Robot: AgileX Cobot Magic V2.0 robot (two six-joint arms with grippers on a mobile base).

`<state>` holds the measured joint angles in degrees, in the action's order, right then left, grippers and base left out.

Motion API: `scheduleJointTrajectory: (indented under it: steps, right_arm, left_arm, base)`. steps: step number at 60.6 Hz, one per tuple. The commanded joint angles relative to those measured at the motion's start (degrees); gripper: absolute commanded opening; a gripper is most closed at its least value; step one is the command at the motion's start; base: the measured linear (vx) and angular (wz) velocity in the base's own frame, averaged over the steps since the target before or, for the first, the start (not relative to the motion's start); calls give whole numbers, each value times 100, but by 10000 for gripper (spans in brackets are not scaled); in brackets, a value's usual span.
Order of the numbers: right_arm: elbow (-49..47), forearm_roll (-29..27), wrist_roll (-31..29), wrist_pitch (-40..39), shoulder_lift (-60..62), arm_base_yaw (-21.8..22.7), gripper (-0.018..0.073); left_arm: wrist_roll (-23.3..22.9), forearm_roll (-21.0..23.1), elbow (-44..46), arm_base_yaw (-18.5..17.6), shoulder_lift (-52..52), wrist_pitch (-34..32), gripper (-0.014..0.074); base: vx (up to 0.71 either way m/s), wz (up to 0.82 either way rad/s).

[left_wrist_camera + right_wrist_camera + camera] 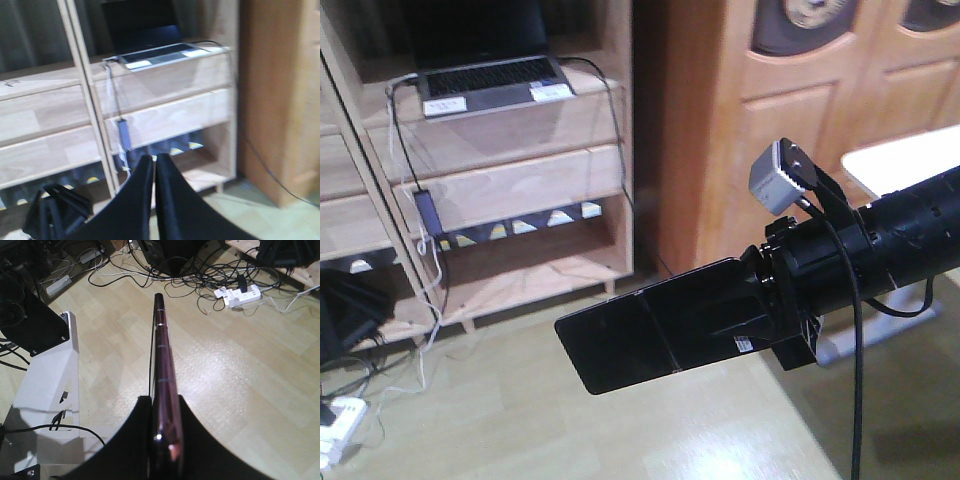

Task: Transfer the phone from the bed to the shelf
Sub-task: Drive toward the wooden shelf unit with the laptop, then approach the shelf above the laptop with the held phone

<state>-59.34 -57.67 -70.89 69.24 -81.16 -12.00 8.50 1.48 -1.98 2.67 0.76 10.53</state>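
Observation:
The phone (605,345), a slim black glossy slab, hangs in the air above the pale wood floor, right of the shelf (520,170). My right gripper (665,330) is shut on its rear end. In the right wrist view the phone (161,350) runs edge-on away from the gripper (164,401), showing its pinkish rim. My left gripper (154,160) is shut on nothing and faces the shelf (165,110) from a short distance. The bed is out of view.
A grey laptop (490,80) sits open on the shelf's upper tier, with cables hanging down. A power strip (237,294) and tangled cords lie on the floor. Brown wooden doors (770,130) stand right of the shelf. A black bag (55,212) sits low left.

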Motion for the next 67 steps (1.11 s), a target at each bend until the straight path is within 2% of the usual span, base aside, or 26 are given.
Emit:
scheduleJointTrajectory:
  steps: [1,67]
  right_arm:
    - [-141,-444,-27,450,198,12,-2]
    - [-146,-445,-27,450,198,12,-2]
  left_arm:
    - [-33,52,127,7,77,-412,1]
    - [-33,52,127,7,77,-412,1]
  base:
    - [47,27]
    - [43,24]
